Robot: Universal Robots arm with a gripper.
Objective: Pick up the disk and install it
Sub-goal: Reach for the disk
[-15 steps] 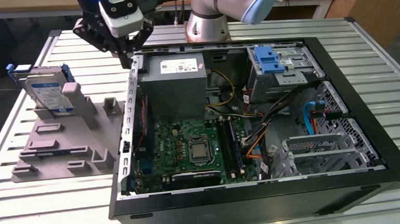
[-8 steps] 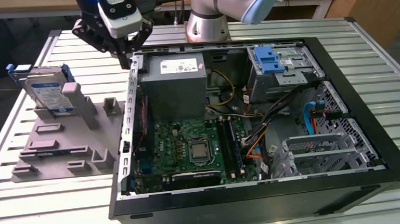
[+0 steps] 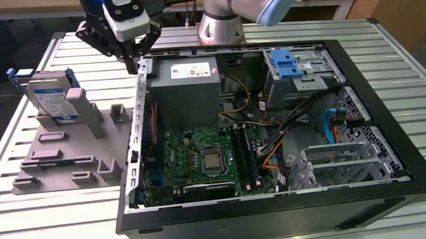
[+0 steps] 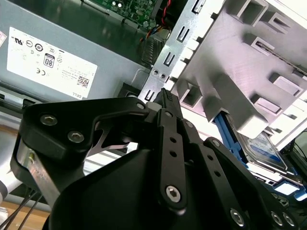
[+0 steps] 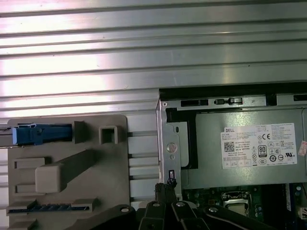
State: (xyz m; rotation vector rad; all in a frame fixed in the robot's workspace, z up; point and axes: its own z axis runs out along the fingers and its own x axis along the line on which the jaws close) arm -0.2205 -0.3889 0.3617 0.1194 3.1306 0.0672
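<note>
We see an open black computer case point(image 3: 278, 218) lying on a slatted metal surface point(image 3: 49, 224). Inside it, a grey power supply point(image 3: 189, 93) with a white sticker sits next to a green motherboard point(image 3: 200, 159). A blue latch piece point(image 3: 287, 65) tops a grey metal cage point(image 3: 303, 82) in one corner, and coloured cables point(image 3: 273, 127) run across the middle. Just beside the case, towards the exterior view's left, stands a grey moulded fixture point(image 3: 75, 155) with slots and posts.

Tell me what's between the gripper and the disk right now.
In the exterior view, a stretch of bare table slats and one upright post of the grey holder lie between the gripper and the disk.
</note>
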